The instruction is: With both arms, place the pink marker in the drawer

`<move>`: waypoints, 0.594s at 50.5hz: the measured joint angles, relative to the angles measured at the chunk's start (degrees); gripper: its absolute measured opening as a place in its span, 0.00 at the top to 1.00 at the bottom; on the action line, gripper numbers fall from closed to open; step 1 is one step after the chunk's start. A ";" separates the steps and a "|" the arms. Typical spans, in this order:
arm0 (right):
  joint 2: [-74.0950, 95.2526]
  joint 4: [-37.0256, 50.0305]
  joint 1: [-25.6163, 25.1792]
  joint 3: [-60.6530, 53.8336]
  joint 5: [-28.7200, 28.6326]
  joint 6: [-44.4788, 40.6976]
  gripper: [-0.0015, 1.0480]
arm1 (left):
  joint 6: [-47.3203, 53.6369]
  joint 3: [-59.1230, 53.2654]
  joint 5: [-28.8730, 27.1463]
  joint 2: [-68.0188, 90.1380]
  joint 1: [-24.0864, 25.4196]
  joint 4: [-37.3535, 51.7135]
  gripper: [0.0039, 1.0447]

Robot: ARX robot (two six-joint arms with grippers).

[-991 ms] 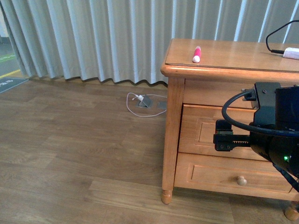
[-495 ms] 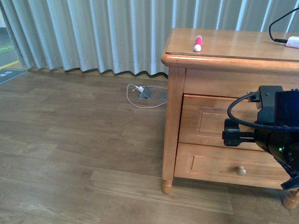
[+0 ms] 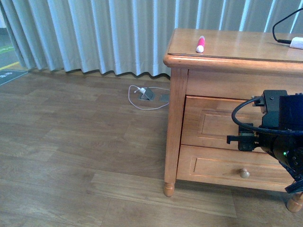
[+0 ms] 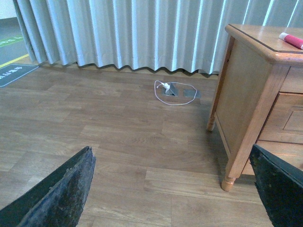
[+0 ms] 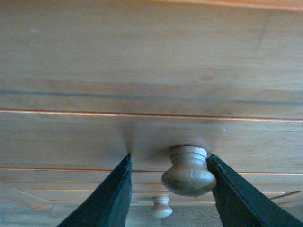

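**Progress.** The left gripper hangs released and empty, jaws wide apart, over the floor to the left of the cabinet. The pink marker lies untouched on the left part of the cabinet top, well apart from both grippers. The drawer is shut. The right gripper is at the drawer front, unclenched, with its jaws either side of the knob. One finger appears to touch the knob and the other stands clear of it. Judgement: early stage. Gripping the knob, pulling the drawer open, picking up the marker and placing it inside all remain.

**Materials and shapes.**
- Curtain: pale, pleated fabric reaching the floor.
- Floor: matte brown wood-look planks, with a white cable loop at a floor socket.
- Left gripper fingers: black, tapering, scuffed surface.
- Cabinet: honey-coloured varnished wood, glossy top, rounded edge, turned foot.
- Marker: short, stubby cylinder, bright pink with a white end. It probably rolls easily.
- Drawer: recessed panel front.
- Knob: round, mushroom-shaped, pale wood.
- Lower drawer: similar to the upper one, and shut.
- White adapter: at the far right of the top, with a black cable.
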 joint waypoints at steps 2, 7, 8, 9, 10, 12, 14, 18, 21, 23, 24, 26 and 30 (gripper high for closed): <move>-0.02 -0.48 -0.28 0.02 0.00 0.26 0.63 | 0.00 0.00 0.00 0.00 0.00 0.00 0.05; -0.15 -1.75 -0.74 0.09 -0.26 1.14 0.77 | 0.00 0.00 0.00 0.00 0.00 0.00 0.05; -0.24 -1.88 -0.74 0.09 -0.28 1.22 0.78 | 0.00 0.00 0.00 0.00 0.00 0.00 0.05; -0.33 -1.99 -0.72 0.09 -0.26 1.36 0.78 | 0.00 0.00 0.00 0.00 0.00 0.00 0.05; -0.37 -2.08 -0.72 0.09 -0.24 1.44 0.78 | 0.00 0.00 0.00 0.00 0.00 0.00 0.05; -0.52 -2.43 -0.74 0.07 -0.44 1.75 0.78 | 0.00 0.00 0.00 0.00 0.00 0.00 0.05; -0.87 -2.91 -0.74 -0.07 -0.66 2.23 0.78 | 0.00 0.00 0.00 0.00 0.00 0.00 0.05; -2.08 -4.02 -0.72 -0.83 -1.18 3.23 0.78 | 0.00 0.00 0.00 0.00 0.00 0.00 0.05; -4.11 -6.80 -0.68 -2.60 -1.44 4.63 0.78 | 0.00 0.00 0.00 0.00 0.00 0.00 0.05; -6.54 -9.68 -0.42 -4.68 -1.75 5.88 0.78 | 0.00 0.00 0.00 0.00 0.00 0.00 0.05; -7.08 -10.19 -0.35 -5.20 -1.79 6.05 0.78 | 0.00 0.00 0.00 0.00 0.00 0.00 0.05; -9.33 -11.65 0.00 -7.61 -1.99 6.71 0.78 | 0.00 0.00 0.00 0.00 0.00 0.00 0.05; -12.57 -12.44 0.52 -11.78 -2.62 7.76 0.78 | 0.00 0.00 0.00 0.00 0.00 0.00 0.05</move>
